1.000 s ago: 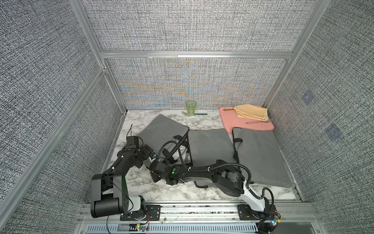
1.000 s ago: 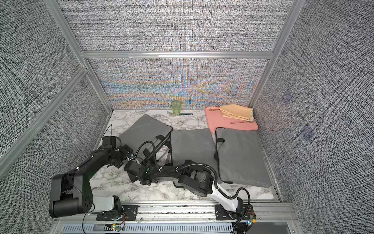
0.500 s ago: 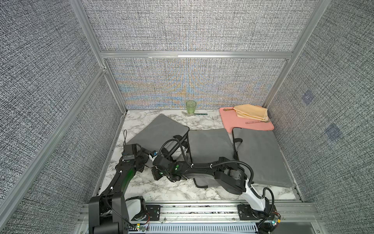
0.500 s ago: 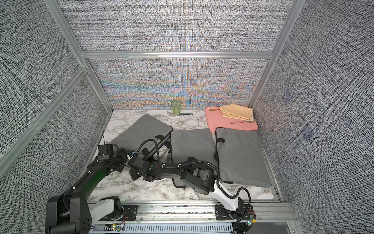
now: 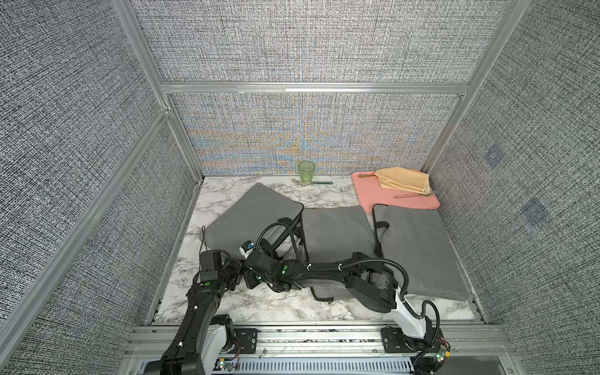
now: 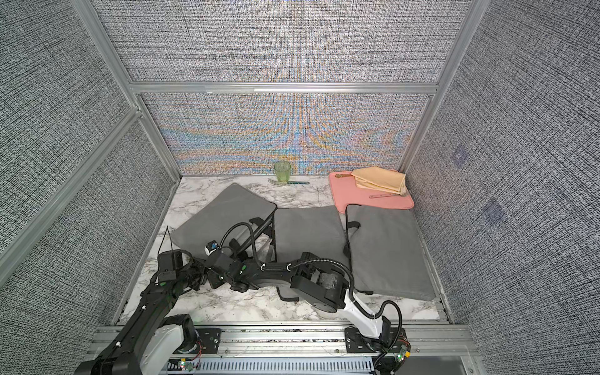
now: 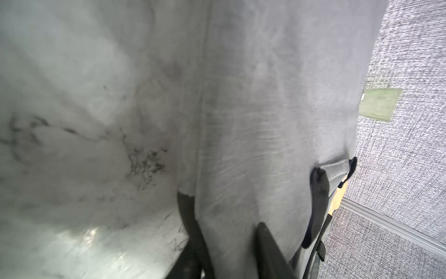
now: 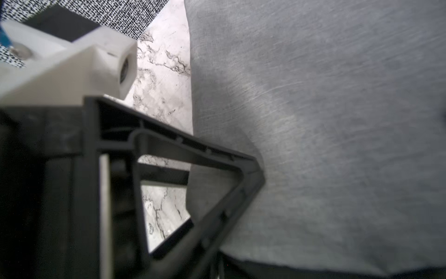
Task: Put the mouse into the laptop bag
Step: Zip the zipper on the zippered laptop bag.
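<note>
The mouse is out of view. The laptop bag (image 5: 256, 214) (image 6: 227, 214) is flat grey fabric lying tilted at the left of the marble table, with black straps at its right side. My left gripper (image 5: 236, 271) (image 6: 198, 276) is at the bag's near corner. In the left wrist view it (image 7: 222, 210) has its two dark fingers (image 7: 270, 251) on either side of the bag's grey edge (image 7: 265, 108), pinching it. My right gripper (image 5: 252, 281) (image 6: 217, 280) sits right beside the left one, its fingertips hidden. The right wrist view shows the bag (image 8: 313, 120) and the left gripper's black frame.
Two more grey bags (image 5: 334, 233) (image 5: 418, 246) lie to the right. At the back stand a green cup (image 5: 306, 171) with a fork, and a pink board (image 5: 396, 198) carrying a folded yellow napkin (image 5: 404, 180). Fabric walls close in on three sides.
My left gripper has come down toward the front onto the bag's near corner and closed from wide to narrow on the fabric. The right arm has shifted slightly right.
</note>
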